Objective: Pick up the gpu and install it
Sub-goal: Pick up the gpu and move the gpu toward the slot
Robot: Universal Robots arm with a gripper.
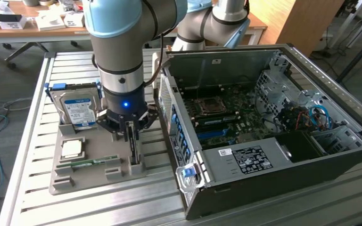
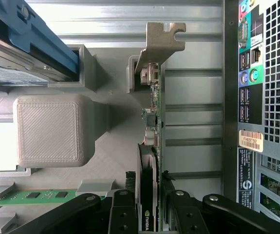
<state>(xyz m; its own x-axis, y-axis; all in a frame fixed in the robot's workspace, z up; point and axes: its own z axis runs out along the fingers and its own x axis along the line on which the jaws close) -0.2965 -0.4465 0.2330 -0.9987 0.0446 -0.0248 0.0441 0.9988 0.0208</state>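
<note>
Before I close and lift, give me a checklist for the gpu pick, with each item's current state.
1. gpu stands on edge in the gray holder: ok.
2. Jaws straddle the gpu, one on each side: ok.
3. Jaws closed on the gpu: not ok, they are open.
4. Hard drive apart from the jaws: ok, it stands in its own slot of the holder.
5. Computer case side open, motherboard exposed: ok.
6. Free slot for the gpu on the motherboard: cannot tell.
</note>
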